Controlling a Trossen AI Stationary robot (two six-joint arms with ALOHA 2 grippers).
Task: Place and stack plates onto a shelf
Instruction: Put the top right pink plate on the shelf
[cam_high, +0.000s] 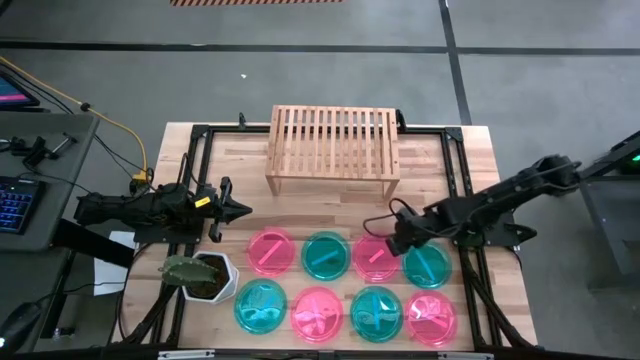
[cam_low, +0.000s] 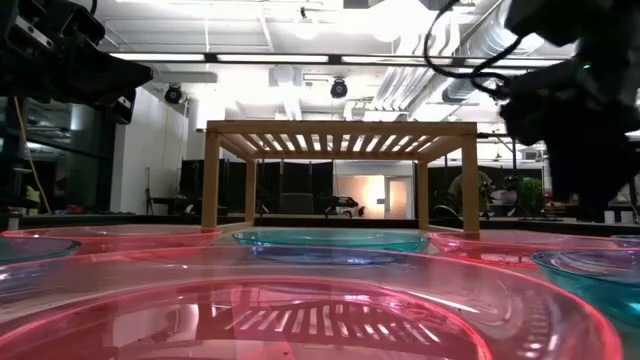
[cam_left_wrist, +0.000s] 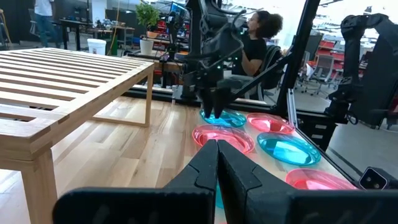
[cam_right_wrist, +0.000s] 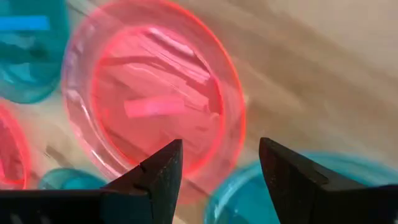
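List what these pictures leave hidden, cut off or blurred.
- High view: the right gripper covers part of one pink plate.
- Right wrist view: that pink plate is motion-blurred.
- Low view: the near plates fill the foreground and hide the tabletop.
- Left wrist view: the shelf is cut off by the edge.

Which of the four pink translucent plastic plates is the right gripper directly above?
The pink translucent plate in the back row, between two teal ones. The open right gripper hovers at its edge; other pink plates lie farther away.

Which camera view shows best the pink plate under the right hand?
The right wrist view: the pink plate fills it, beyond the open right hand. The high view shows it small, partly covered. The left wrist view shows it far off; the low view does not single it out.
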